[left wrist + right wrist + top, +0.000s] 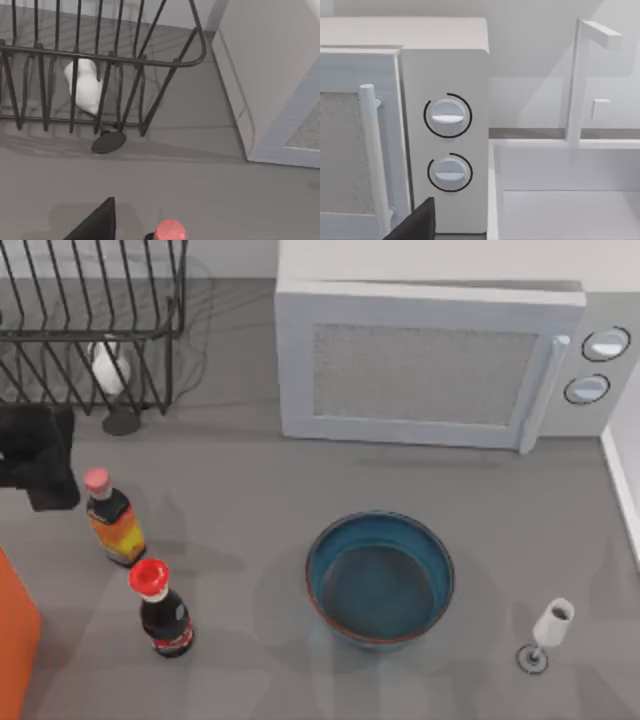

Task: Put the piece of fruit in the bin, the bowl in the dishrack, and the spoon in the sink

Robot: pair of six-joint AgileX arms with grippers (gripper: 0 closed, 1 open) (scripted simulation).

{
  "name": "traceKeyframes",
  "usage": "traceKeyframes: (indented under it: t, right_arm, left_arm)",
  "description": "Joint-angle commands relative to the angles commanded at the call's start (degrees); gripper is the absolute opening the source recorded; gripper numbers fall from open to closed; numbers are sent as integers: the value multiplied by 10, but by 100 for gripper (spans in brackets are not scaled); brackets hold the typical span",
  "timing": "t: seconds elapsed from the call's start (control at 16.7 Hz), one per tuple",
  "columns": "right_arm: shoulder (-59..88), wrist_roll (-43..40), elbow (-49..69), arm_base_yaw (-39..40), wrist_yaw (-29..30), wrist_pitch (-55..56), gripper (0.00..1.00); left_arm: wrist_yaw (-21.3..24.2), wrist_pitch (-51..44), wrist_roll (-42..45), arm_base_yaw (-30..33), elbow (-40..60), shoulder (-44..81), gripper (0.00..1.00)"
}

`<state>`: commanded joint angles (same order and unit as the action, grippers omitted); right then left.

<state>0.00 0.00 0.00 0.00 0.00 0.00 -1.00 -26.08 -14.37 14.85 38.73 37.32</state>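
Note:
The teal-blue bowl [380, 578] stands upright on the grey table, right of centre and near the front, with nothing touching it. At the back left is the black wire dishrack [90, 320], which fills the far part of the left wrist view [100, 60]. The orange bin [15, 640] shows at the left edge. The white sink [492, 190] lies beside the microwave, and its rim [622, 485] runs along the right edge. My left gripper [40, 455] hangs in front of the dishrack, above the pink-capped bottle. Part of my right gripper [415, 222] faces the microwave's knobs. The piece of fruit and the spoon are out of view.
A white microwave [430, 370] stands at the back. Left of the bowl stand a pink-capped bottle [112, 518] and a red-capped bottle [160, 610]. One white wine glass [108, 368] stands by the rack and another [548, 630] right of the bowl. A faucet [580, 75] rises behind the sink.

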Motion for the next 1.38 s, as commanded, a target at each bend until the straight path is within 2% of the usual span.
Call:
traceKeyframes:
  t: [0.54, 0.84, 1.08, 1.38]
  right_arm:
    - [0, 0, 0, 0, 0, 0, 100]
    - [0, 0, 0, 0, 0, 0, 100]
    - [0, 0, 0, 0, 0, 0, 100]
    - [0, 0, 0, 0, 0, 0, 100]
  left_arm:
    - [8, -382, -217, 225, 604, 629, 100]
    - [13, -548, -316, 328, 868, 884, 100]
    - [14, -629, -370, 383, 1010, 1007, 100]
    - [14, -657, -390, 404, 1061, 1057, 100]
